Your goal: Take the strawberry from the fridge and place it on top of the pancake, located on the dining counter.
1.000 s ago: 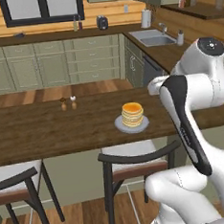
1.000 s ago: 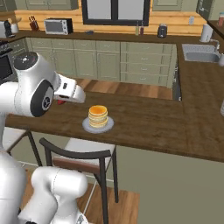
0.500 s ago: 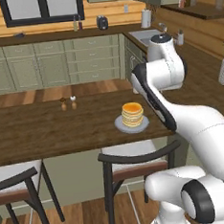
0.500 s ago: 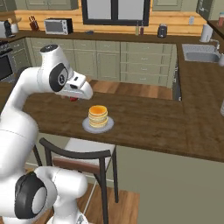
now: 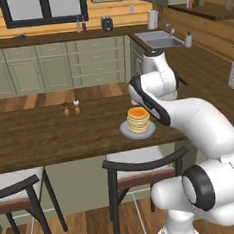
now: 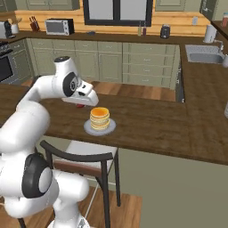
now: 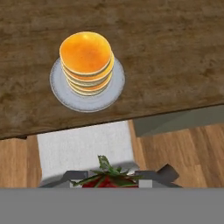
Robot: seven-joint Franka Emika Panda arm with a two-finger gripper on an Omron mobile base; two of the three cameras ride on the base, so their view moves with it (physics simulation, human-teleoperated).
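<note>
Your strawberry is a bright red berry with a leafy green cap (mostly hidden by the fingers). It sits clamped in the gripper, above the dining counter just beside the pancake. The pancake is a golden, smooth round stack on a flat grey plate, and the counter top is dark grained wood.

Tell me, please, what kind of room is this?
Most likely a home kitchen: a sink set in the wall counter, a microwave, and a dining counter bearing a pancake stack on a plate.
</note>
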